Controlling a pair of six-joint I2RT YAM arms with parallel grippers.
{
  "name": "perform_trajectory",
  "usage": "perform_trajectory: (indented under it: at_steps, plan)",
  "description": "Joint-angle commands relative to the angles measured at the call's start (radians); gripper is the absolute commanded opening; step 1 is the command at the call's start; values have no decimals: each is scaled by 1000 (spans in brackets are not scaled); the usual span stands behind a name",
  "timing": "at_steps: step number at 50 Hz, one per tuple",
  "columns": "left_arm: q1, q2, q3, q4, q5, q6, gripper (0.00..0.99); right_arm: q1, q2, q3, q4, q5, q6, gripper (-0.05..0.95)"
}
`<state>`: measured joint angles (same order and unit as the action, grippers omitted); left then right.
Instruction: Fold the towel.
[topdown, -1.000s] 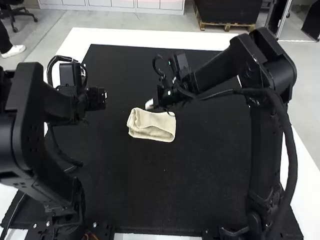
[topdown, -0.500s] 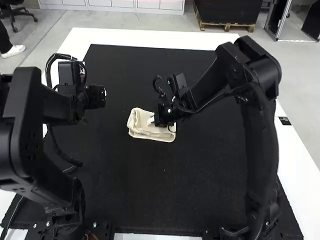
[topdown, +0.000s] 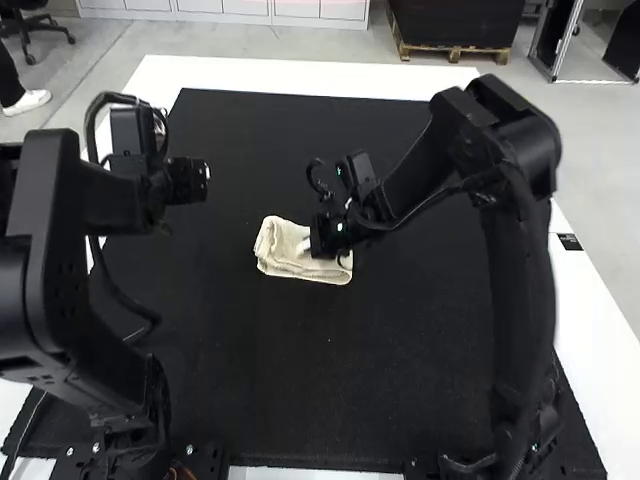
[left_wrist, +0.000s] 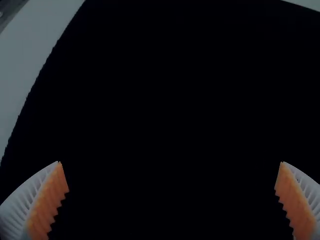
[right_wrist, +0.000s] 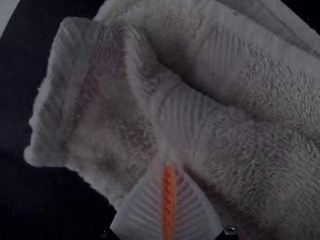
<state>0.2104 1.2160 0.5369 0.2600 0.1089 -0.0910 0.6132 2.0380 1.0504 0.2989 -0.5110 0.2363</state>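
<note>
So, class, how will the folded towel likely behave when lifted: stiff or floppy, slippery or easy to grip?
The towel is probably floppy, since it bends into soft creases. Its fuzzy pile suggests decent grip. Its loose layers may open if lifted.

Rough pile, matt blacks

Towel (topdown: 277, 243): cream terry cloth, rough looped pile, flatter ribbed patches. Mat (topdown: 300, 380): black, matt, cloth-like, edge slightly ragged. Table (topdown: 300, 75): white, smooth-looking. Left arm (topdown: 50, 200), right arm (topdown: 525, 260): black, plastic-looking, faint sheen. Fingers (left_wrist: 22, 205): whitish ribbed plastic, by look; pads (left_wrist: 50, 205) orange, toothed, rubbery. Screw (right_wrist: 230, 230): glinting metal.
</note>
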Motion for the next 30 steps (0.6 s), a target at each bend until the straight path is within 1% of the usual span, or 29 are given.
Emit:
perform_trajectory:
  at_steps: [1,7,14,20,21,23,26,28,30]
  plan:
    - [12,-30,69,-15,28,10,970,-15,-154,57,-41,-20,44,-23]
    - [12,-33,147,-67,44,8,970,-43,-271,99,-126,-18,49,-23]
    - [9,-52,241,-134,44,8,970,-87,-410,160,-224,-9,55,-21]
    - [-16,-81,311,-186,48,5,970,-144,-532,215,-300,2,57,-16]
    - [-26,-90,324,-196,48,4,970,-158,-561,221,-308,2,57,0]
    - [-45,-102,336,-209,46,2,970,-181,-599,229,-325,3,57,77]
    - [-80,-130,353,-232,41,-1,970,-219,-668,232,-342,3,58,233]
    - [-105,-154,360,-243,29,-4,970,-250,-717,232,-353,17,57,354]
    - [-128,-179,365,-249,17,-4,970,-277,-762,230,-359,29,57,451]
